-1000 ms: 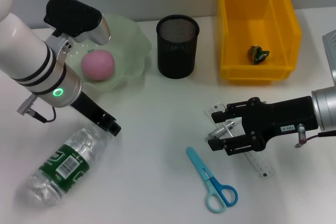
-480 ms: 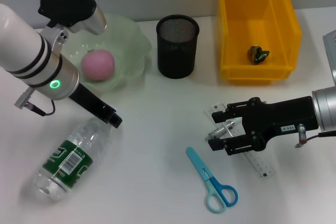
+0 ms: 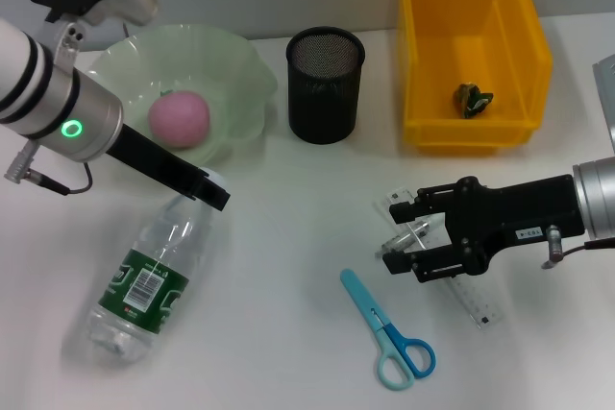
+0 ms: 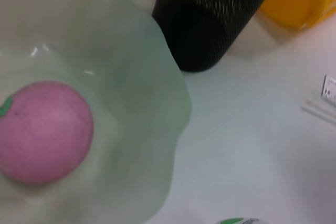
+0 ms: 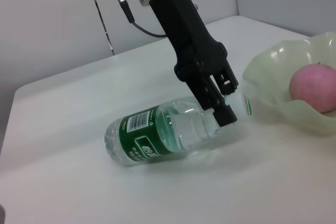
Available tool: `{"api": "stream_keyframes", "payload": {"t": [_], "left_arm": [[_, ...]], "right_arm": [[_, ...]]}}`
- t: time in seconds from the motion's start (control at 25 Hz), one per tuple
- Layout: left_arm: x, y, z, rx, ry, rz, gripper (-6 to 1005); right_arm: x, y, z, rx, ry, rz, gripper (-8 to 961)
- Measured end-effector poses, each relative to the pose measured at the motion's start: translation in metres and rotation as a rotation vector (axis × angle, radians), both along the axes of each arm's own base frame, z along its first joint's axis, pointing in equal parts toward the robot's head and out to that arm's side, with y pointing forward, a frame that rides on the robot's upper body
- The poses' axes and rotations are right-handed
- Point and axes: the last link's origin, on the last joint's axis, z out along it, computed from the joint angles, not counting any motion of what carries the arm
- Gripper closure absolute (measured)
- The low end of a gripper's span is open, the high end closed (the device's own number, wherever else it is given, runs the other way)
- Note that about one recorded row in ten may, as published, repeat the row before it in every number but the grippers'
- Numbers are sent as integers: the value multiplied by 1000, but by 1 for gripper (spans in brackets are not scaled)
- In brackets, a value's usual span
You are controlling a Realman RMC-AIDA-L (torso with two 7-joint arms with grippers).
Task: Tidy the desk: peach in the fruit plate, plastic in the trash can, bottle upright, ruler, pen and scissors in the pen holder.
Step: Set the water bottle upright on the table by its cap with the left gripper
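Left hand (image 3: 207, 191) closed on neck of bottle (image 3: 144, 280) lying beside bowl (image 3: 240, 74); may slip when tipped up; right hand (image 3: 404, 242) open over ruler (image 3: 476, 302).

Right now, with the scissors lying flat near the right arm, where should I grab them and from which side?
Grip the scissors on the straight closed blade section, coming down from above with the right gripper. They lie flat on the desk, blades pointing toward the bowl, loops toward the robot. The blade is narrow and clear of the ruler, so fingers should fit either side.
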Motion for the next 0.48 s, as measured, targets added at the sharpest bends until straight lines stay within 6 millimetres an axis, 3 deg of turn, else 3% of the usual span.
{"api": "stream_keyframes", "payload": {"t": [0.48], "left_arm": [[5,1,8,-9,-25,-14,553]], "right_arm": [[0,4,12,17,-9,9,233]]}}
